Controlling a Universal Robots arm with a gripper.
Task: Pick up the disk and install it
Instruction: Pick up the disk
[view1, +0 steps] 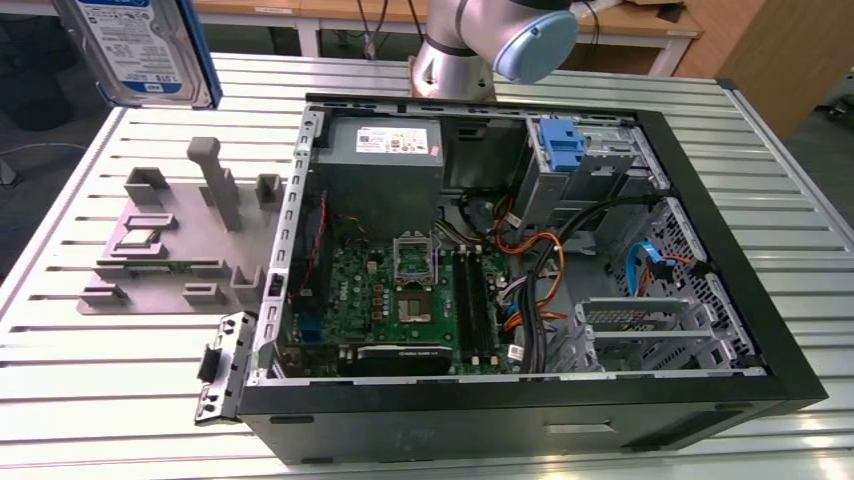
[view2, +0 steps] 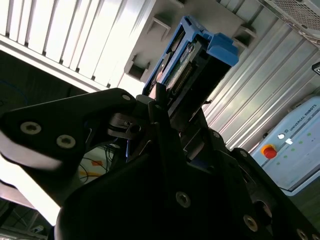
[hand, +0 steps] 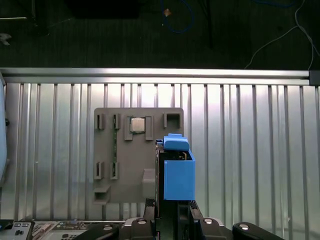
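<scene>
The disk (view1: 140, 50) hangs high over the table at the exterior view's far left, its white-and-blue label facing the camera and a blue rail along its edge. In both wrist views my gripper (hand: 172, 204) is shut on it. The disk's blue carrier (hand: 176, 172) sticks out past the dark fingers (view2: 165, 117), with the drive's connector edge (view2: 186, 65) showing between the rails. Below the held disk lies the grey fixture plate (hand: 125, 165).
The open computer case (view1: 747, 300) fills the middle and the exterior view's right of the slatted metal table (view1: 80, 380). Inside are a grey power supply (view1: 380, 150), the motherboard (view1: 400, 290), cables and a blue latch piece (view1: 563, 150) at the drive bay. The fixture plate (view1: 160, 250) carries upright posts.
</scene>
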